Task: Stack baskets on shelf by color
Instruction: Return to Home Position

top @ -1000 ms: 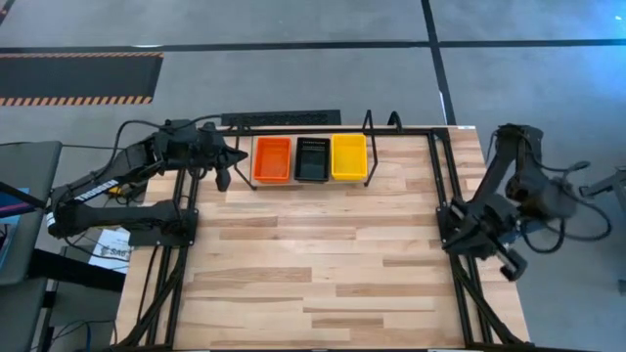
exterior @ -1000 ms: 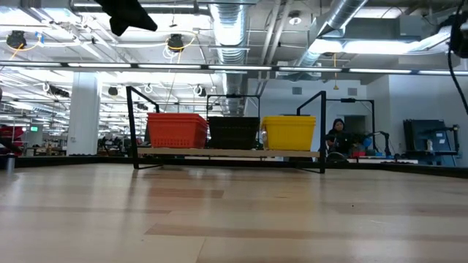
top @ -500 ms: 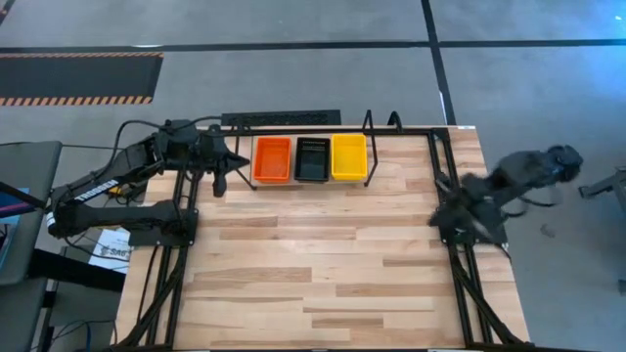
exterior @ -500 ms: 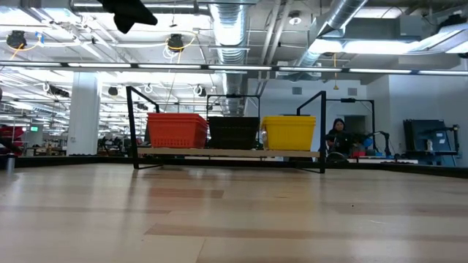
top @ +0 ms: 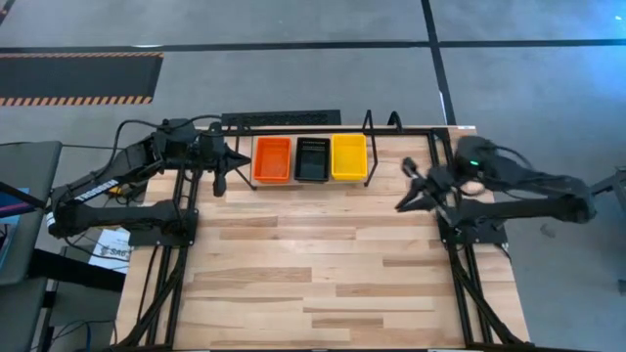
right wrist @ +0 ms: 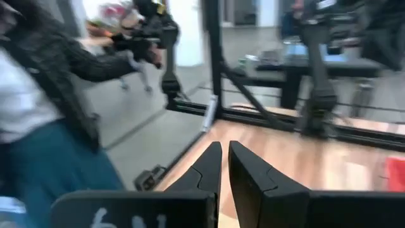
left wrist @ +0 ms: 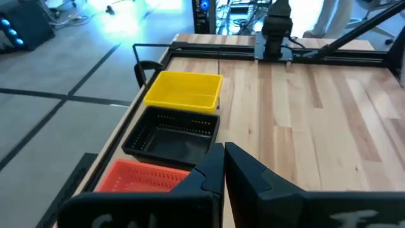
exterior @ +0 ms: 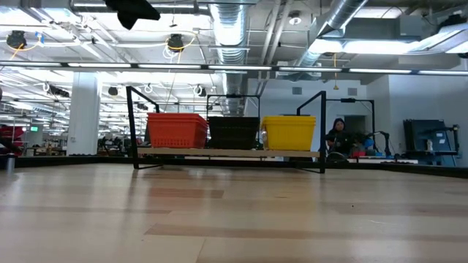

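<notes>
Orange basket [top: 273, 159], black basket [top: 312, 158] and yellow basket [top: 348, 156] sit side by side on the shelf [top: 369, 147]. Left pincer [left wrist: 224, 149], beside the orange, is closed, and right pincer [right wrist: 224, 145], at the right edge of the bench [top: 323, 264], is slightly open; both are empty. We judge sorting unfinished; the right arm is still reaching in.

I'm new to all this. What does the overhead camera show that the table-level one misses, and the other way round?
Only the high view: both arms whole, the left tool beside the orange basket, the right tool over the right side of the table, and the baskets' open tops. Only the low view: the baskets' side walls, the ceiling pipes and a person beyond the table. Both: the shelf holding one orange basket, one black basket and one yellow basket in a row.
</notes>
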Controlling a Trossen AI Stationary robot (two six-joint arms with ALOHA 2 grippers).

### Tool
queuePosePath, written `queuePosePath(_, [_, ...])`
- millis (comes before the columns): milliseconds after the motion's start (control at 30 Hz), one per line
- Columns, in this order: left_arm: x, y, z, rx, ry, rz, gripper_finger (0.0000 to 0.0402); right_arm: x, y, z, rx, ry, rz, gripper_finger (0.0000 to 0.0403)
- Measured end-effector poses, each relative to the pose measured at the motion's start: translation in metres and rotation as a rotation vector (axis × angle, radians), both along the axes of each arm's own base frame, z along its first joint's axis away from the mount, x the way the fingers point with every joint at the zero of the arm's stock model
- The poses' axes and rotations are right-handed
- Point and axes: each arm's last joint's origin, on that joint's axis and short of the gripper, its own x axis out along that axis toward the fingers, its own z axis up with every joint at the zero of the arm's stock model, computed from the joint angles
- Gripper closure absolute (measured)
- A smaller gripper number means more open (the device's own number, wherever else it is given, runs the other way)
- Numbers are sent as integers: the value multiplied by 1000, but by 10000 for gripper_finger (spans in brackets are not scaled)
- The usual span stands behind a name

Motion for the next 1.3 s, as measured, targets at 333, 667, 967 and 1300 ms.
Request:
queuePosePath(333, [3, -4, -7, 39, -21, -202, 401, 46, -59, -27, 36, -86, 109, 352])
queuePosePath(667, [-3, -4, -74, -60, -151, -107, 401, 45, -83, -30, 1, -104, 20, 352])
queuePosePath(967, [-31, -20, -102, -69, -262, -72, 401, 73, -104, -59, 28, -42, 55, 352])
queuePosePath(1300, [-55, -32, -98, -58, -312, -35, 401, 109, -126, -87, 31, -104, 105, 352])
